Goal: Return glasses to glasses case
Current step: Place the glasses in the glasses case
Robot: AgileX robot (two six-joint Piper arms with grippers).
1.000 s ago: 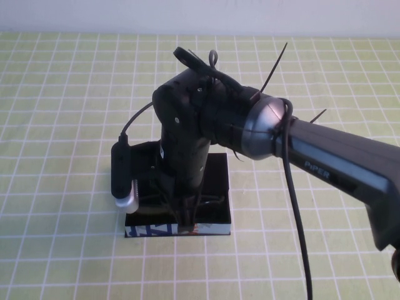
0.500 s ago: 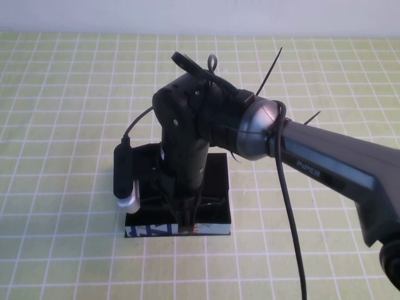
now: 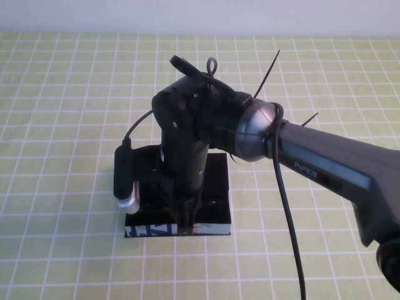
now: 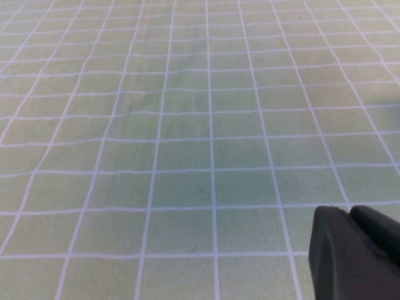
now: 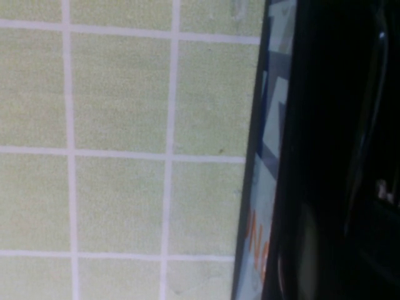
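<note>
Right end effector [image 3: 187, 215], grip unclear, reaches into the black rectangular patterned-front glasses case [image 3: 215, 206] mid-tabletop; the black thick-framed glasses [image 5: 369, 125] seem inside. Left end effector [image 4: 356, 253] idles aside, grip unclear.

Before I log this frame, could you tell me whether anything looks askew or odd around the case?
Nothing stands out. The glasses case sits flat and square on the checked cloth, the right gripper lowered into it. The left gripper hangs over bare cloth. The glasses are hidden.

One glasses case [image 3: 212, 215] — two grippers [image 3: 185, 215] [image 4: 356, 256]
</note>
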